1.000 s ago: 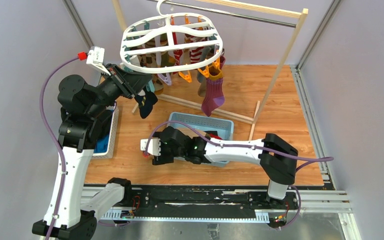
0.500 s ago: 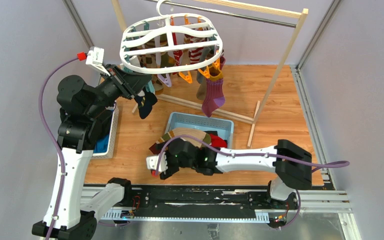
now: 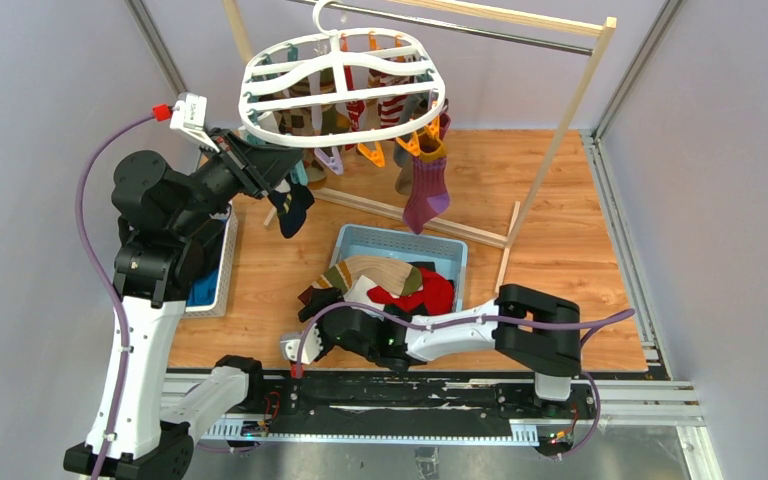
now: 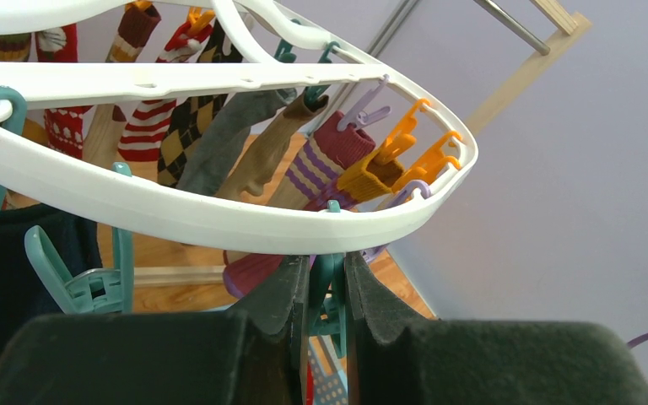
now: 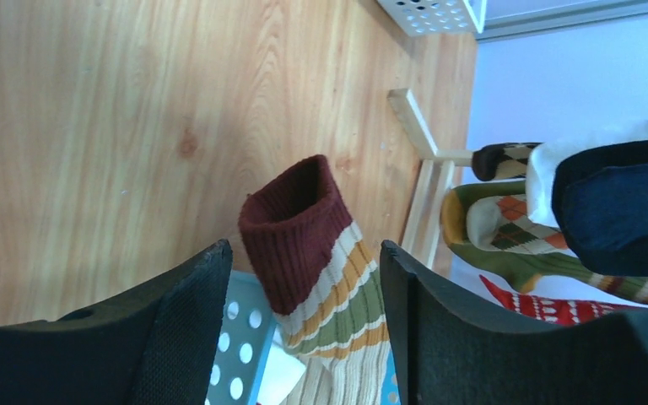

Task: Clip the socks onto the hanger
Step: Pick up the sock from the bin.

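Observation:
The white oval hanger hangs from the rail with several socks pegged on it, among them a purple one and a dark one. My left gripper is at the hanger's near left rim. It is shut on a teal peg. A striped beige, green and maroon sock lies over the blue basket's front left edge beside a red sock. My right gripper is open, and the striped sock's cuff lies between its fingers untouched.
A wooden-posted rail with a metal bar carries the hanger, and its base bar lies on the floor. A second basket with blue cloth stands at the left under my left arm. Grey walls close in on both sides.
My right arm has drawn back toward the near edge and turned, uncovering the basket and the striped sock. My left arm has hardly moved.

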{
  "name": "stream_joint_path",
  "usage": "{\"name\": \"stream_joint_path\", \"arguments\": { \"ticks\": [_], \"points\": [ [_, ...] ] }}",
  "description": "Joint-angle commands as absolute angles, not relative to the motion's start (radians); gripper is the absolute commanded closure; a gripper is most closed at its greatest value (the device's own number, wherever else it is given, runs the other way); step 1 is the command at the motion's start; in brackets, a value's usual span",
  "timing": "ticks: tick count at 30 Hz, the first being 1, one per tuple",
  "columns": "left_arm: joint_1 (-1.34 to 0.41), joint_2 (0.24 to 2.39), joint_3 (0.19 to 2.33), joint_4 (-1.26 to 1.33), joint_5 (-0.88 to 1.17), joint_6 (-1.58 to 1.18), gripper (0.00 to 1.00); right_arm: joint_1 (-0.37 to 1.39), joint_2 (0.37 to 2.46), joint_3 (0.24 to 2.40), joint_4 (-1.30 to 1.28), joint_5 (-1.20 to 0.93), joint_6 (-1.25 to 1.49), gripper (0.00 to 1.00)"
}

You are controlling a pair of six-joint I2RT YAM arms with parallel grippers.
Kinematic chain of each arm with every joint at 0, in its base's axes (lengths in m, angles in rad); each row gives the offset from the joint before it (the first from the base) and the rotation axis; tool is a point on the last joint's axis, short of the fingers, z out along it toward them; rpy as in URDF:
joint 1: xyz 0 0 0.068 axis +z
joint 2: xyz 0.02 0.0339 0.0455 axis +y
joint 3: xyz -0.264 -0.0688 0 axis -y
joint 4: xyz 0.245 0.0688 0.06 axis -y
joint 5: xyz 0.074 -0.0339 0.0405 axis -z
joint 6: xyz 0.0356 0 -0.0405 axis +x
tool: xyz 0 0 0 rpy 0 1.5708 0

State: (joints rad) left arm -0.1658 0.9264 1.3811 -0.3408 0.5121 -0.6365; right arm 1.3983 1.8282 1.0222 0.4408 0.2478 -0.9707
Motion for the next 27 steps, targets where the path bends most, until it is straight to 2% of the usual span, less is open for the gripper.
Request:
{"name": "stream_joint_path", "arguments": {
  "ticks": [1,4,6,9,12,13,17,20,24,27],
  "points": [
    [-0.164,0.914,1.415,-0.353,0.529,-0.626,0.93,1.407,1.869,0.997,0.582,0.318,-1.054,0.39],
    [-0.164,0.919,1.422,-0.353,0.530,-0.626,0.93,1.414,1.886,0.996,0.595,0.322,-1.063,0.46],
    [-0.164,0.918,1.425,-0.356,0.531,-0.626,0.93,1.417,1.892,1.001,0.594,0.322,-1.062,0.54],
    [-0.164,0.918,1.422,-0.357,0.531,-0.623,0.94,1.417,1.896,1.021,0.565,0.318,-1.044,0.71],
    [-0.165,0.916,1.418,-0.360,0.531,-0.620,0.94,1.417,1.897,1.043,0.550,0.346,-1.019,0.96],
    [-0.164,0.916,1.418,-0.359,0.532,-0.619,0.94,1.417,1.888,1.043,0.562,0.356,-1.008,1.00],
    [-0.164,0.918,1.412,-0.359,0.535,-0.616,0.94,1.408,1.779,1.025,0.599,0.320,-0.880,1.00],
    [-0.164,0.923,1.411,-0.361,0.535,-0.611,0.94,1.381,1.652,1.082,0.419,0.251,-0.675,1.00],
    [-0.164,0.927,1.411,-0.352,0.543,-0.615,0.94,1.291,1.514,1.244,0.125,0.037,-0.380,1.00],
    [-0.164,0.933,1.414,-0.344,0.551,-0.628,0.94,1.201,1.452,1.301,0.031,-0.175,-0.212,1.00]
  ]
}}
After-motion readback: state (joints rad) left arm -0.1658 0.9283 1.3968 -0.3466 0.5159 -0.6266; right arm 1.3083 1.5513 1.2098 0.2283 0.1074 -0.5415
